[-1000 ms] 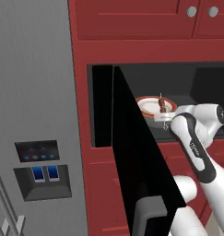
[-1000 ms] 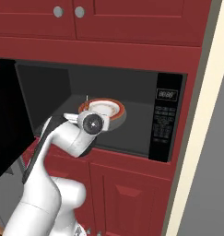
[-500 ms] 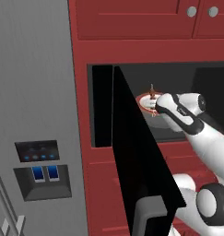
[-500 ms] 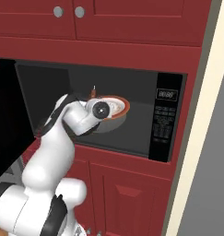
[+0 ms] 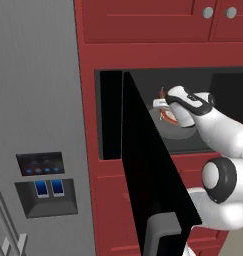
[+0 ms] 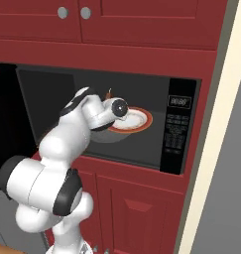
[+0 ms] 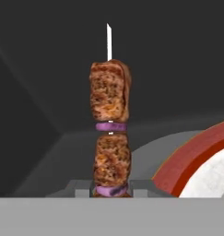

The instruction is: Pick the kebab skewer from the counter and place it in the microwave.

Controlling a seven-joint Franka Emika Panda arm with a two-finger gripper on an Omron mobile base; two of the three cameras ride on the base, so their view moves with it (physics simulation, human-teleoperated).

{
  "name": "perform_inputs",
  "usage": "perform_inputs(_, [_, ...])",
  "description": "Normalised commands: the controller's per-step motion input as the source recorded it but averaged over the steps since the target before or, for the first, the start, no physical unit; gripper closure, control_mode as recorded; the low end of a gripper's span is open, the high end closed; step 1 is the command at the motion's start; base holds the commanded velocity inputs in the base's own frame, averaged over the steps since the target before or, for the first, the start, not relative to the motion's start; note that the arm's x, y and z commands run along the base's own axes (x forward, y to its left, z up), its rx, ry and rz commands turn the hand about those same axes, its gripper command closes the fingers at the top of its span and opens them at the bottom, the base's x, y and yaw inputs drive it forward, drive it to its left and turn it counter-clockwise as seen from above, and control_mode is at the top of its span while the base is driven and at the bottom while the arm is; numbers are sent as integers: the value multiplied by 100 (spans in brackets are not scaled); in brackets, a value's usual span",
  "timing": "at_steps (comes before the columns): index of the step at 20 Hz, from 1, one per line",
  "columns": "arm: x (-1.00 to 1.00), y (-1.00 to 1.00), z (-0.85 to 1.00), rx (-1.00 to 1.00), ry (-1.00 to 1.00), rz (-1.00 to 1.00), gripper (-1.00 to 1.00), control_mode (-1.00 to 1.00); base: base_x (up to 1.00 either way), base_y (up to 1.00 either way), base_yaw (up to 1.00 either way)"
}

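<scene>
With its jaws clamped on the middle of the kebab skewer [image 7: 110,133], the gripper [image 7: 111,190] sits inside the microwave [image 6: 179,129], holding the stick above the turntable beside a red-rimmed plate [image 6: 133,118]. The microwave door [image 5: 153,165] stands open. Pickup and carry look done; what remains is lowering, releasing and backing out.

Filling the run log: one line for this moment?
gripper: shut on brown meat kebab skewer | place: inside black microwave cavity | beside red-rimmed white plate
</scene>
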Motion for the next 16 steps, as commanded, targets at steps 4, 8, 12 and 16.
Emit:
perform_inputs(4, [-21, -22, 15, 18, 1, 0, 100, -100, 0, 0, 0])
perform_inputs(8, [-48, -3, 31, 21, 0, 0, 100, -100, 0, 0, 0])
perform_inputs(12, [-37, 0, 56, 19, 0, 0, 100, -100, 0, 0, 0])
perform_inputs(16, [5, -13, 22, 4, 5, -10, 100, -100, 0, 0, 0])
